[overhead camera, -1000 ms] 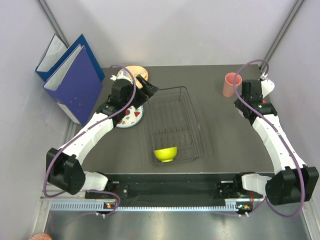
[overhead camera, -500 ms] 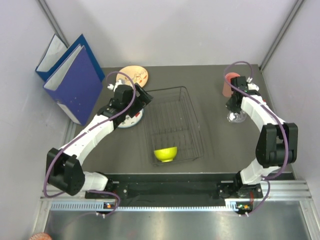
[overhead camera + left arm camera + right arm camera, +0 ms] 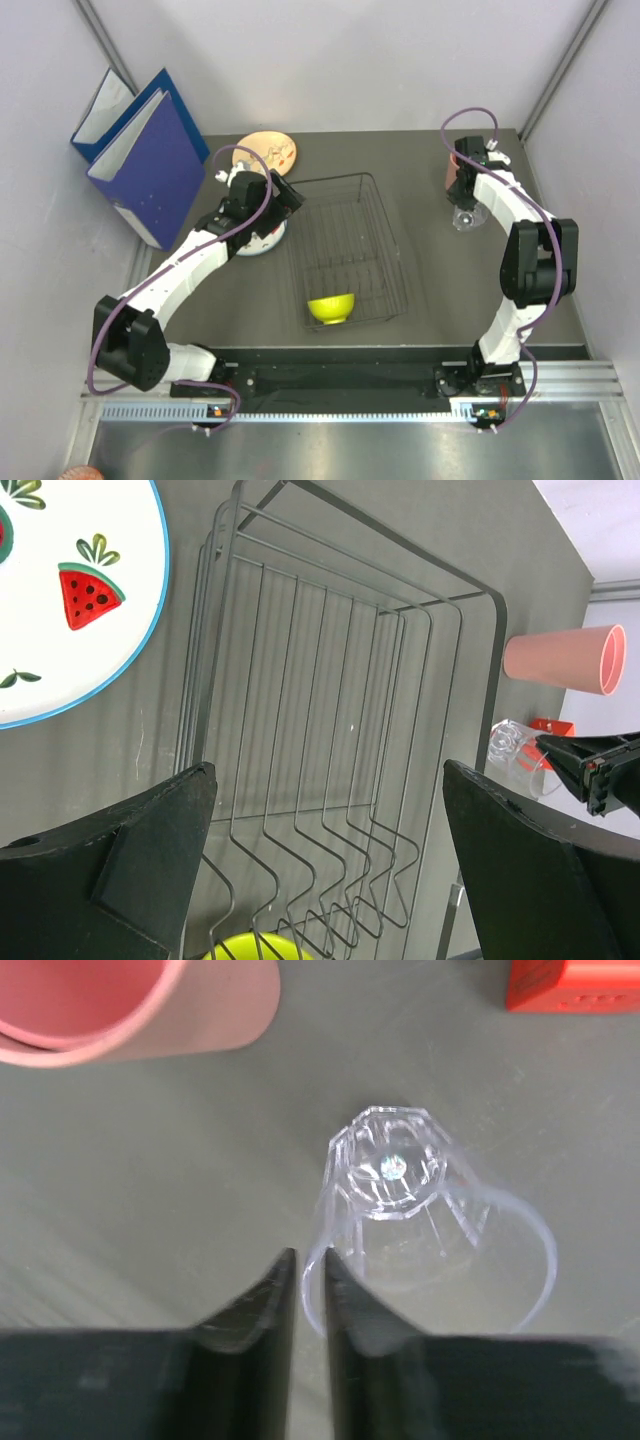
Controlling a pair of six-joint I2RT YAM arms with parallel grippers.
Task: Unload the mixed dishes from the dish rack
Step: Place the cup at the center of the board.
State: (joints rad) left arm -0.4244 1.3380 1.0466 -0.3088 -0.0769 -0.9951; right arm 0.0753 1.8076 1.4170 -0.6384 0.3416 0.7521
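Note:
The black wire dish rack sits mid-table and holds only the lime-yellow bowl at its near end. The tan plate and the white fruit plate lie on the table left of the rack. My left gripper hovers open and empty over the rack's far-left corner. My right gripper is starting to open at the rim of the clear glass, one finger inside and one outside. The glass is low, at the table next to a pink cup standing upright.
A blue ring binder stands at the far left. A small red cube sits just beyond the glass. The left wrist view shows the pink cup and the glass right of the rack.
My right gripper has swung left and brought the clear glass down beside the pink cup. My left gripper has come down a little by the rack's corner.

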